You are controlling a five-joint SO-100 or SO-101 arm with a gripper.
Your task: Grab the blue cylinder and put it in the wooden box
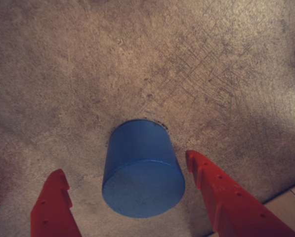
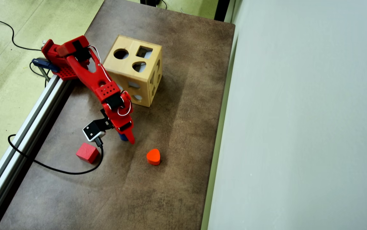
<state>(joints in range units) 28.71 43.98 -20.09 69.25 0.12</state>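
Tool [image 1: 130, 190] spread wide, gripping nothing, blue cylinder [image 1: 142, 170] upright on the bench [image 1: 137, 59] between its fingers with gaps either side; uneven closing could tip or nudge it out sideways.
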